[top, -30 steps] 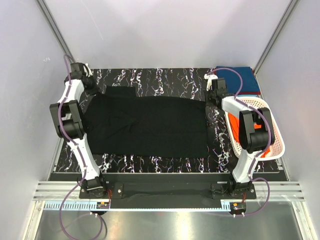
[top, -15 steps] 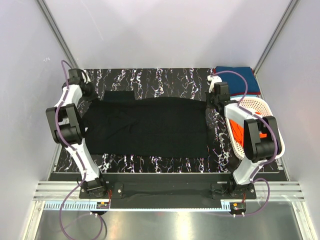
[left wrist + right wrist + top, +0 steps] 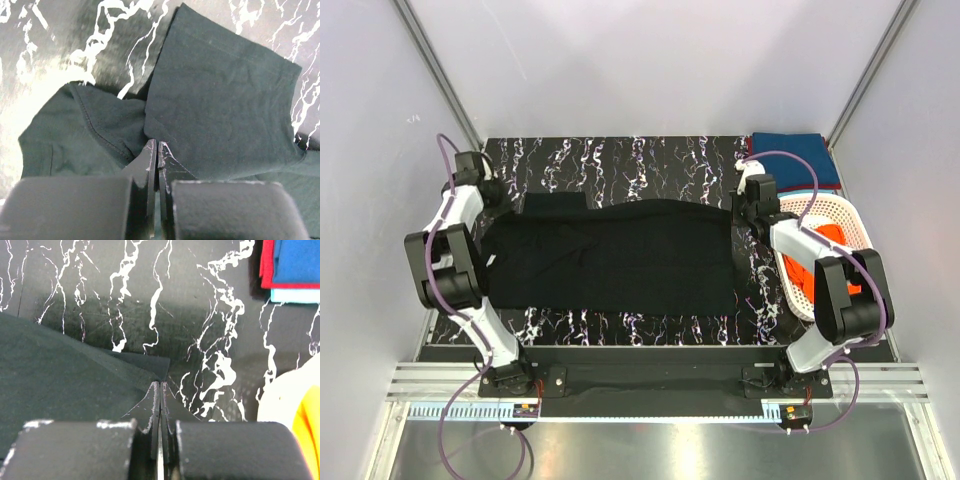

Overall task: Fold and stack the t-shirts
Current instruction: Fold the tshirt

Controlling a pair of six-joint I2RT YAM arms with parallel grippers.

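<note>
**A:** Where is the black t-shirt?

**B:** The black t-shirt [image 3: 620,255] lies spread out across the middle of the tabletop [image 3: 620,160], its long side running left to right.

**A:** And the tools?

**B:** Both are clamped on it. The left tool [image 3: 156,150] is pinched together on fabric at the shirt's far left end, just beside a sleeve [image 3: 220,95] that lies flat. The right tool [image 3: 160,387] is closed on the far right corner, where the cloth comes to a point at its tips.

**A:** What about the other shirts?

**B:** The teal-blue shirt [image 3: 790,152] sits folded in the far right corner, with the edge of the dark red shirt [image 3: 266,262] showing along it. The orange shirt [image 3: 832,235] lies in the white basket [image 3: 840,205] at the right edge, just near of that stack.
</note>
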